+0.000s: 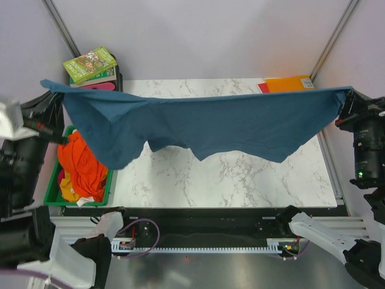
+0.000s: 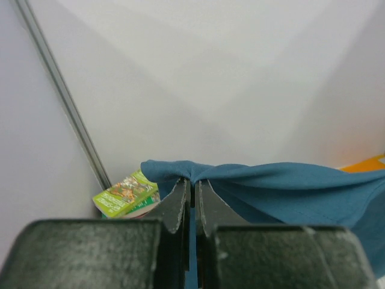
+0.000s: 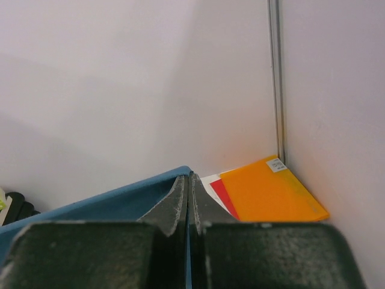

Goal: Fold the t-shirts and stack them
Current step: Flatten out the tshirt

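Note:
A dark teal-blue t-shirt hangs stretched in the air across the whole width of the table, its lower edge sagging. My left gripper is shut on its left corner, with the cloth bunched over the fingertips. At the far right, my right gripper is shut on the other corner, and the blue cloth runs off to the left of my right gripper. Orange t-shirts lie crumpled in a green bin at the left.
The white marble table lies under the hanging shirt. Green books are stacked at the back left. Flat orange and red folders sit at the back right corner, the orange folder close beyond my right fingers. Metal frame posts rise at both back corners.

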Available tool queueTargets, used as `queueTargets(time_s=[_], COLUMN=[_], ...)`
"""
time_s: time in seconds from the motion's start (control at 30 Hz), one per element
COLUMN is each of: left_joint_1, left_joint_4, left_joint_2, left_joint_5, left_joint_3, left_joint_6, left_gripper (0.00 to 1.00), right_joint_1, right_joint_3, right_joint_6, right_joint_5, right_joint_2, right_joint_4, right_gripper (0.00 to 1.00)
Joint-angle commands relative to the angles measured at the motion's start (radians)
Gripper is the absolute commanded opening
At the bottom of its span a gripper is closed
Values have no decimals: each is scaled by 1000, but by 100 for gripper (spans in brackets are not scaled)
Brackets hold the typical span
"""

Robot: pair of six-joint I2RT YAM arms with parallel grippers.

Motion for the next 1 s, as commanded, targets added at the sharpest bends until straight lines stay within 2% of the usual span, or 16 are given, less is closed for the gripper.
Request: queueTargets(time_s=[0.0, 0.2, 0.33, 0.53, 0.6, 0.63, 0.67, 0.73, 0.83, 0.9, 0.93, 0.97], left_joint_1=[-2, -8, -8, -8, -8, -8, -8, -8, -7, -8, -8, -8], left_joint_4=[37, 47, 46, 64, 92, 148, 173, 251, 319, 377, 395, 429], left_joint_2=[-65, -114, -108, -18, 24, 35, 48, 93, 172, 225, 277, 309], left_joint_5=[-130, -204, -192, -85, -43, -40, -38, -31, -34, -52, -54, -57], left_joint_3=[39, 90, 55, -132, -244, -290, -375, -451, -565, -608, -619, -623], left_joint_6=[-25, -8, -9, -11, -8, -6, -2, 11, 35, 49, 55, 61], left_gripper=[2, 2, 2, 2, 2, 2, 2, 2, 2, 2, 2, 2], right_joint_1=[-2, 0, 1, 75, 115, 120, 120, 117, 51, -85, -157, -172], right_joint_3=[34, 64, 31, -123, -237, -321, -362, -431, -564, -588, -607, -615], right_joint_6=[-53, -54, -45, -40, -44, -45, -44, -36, -24, 38, 61, 73], right_joint_5=[49, 69, 90, 175, 218, 224, 221, 219, 146, -1, -36, -43], right_joint_2=[-54, -89, -89, -71, -60, -50, -39, -1, 73, 130, 189, 225], right_joint_4=[-37, -63, -58, 44, 93, 138, 159, 222, 303, 324, 357, 382], right_gripper=[0, 0, 0, 0, 0, 0, 0, 0, 0, 0, 0, 0])
